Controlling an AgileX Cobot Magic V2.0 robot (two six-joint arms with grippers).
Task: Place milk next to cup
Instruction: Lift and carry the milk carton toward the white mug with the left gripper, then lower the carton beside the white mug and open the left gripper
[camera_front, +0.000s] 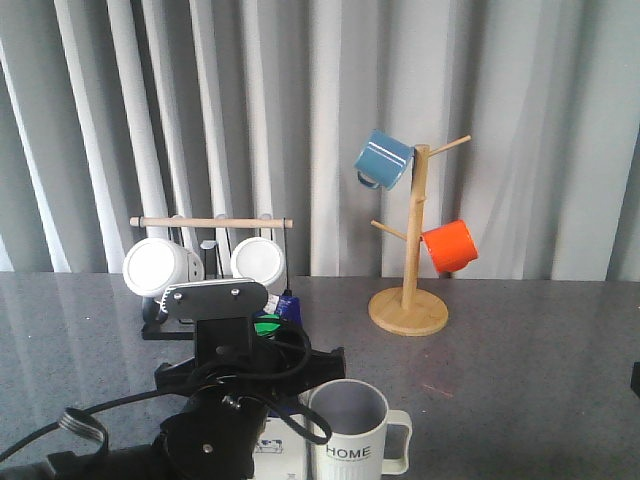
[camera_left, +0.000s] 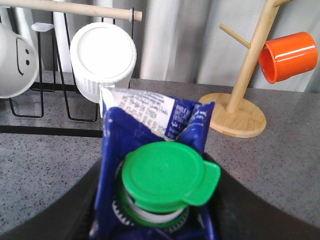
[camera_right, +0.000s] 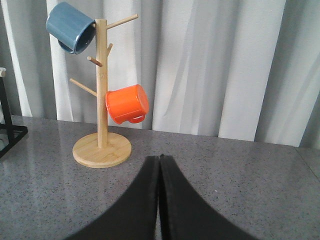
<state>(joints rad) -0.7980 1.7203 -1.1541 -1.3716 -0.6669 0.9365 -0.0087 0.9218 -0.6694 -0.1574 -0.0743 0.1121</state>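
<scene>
currently i see the left gripper (camera_front: 262, 425) clamped on the milk carton (camera_left: 150, 150), holding it upright just left of the cup (camera_front: 349, 432) at the near edge of the table (camera_front: 520, 370), its green cap (camera_left: 167, 172) facing the wrist camera. right gripper (camera_right: 159, 200) has its fingers pressed together, holding nothing, pointed toward the wooden mug tree (camera_right: 101, 90).

Grey speckled desk (camera_front: 540, 390) carries a wooden mug tree (camera_front: 410, 300) at 1 o'clock, black mug rack (camera_front: 160, 325) at 11, cream HOME cup (camera_front: 352, 435) at 6
</scene>
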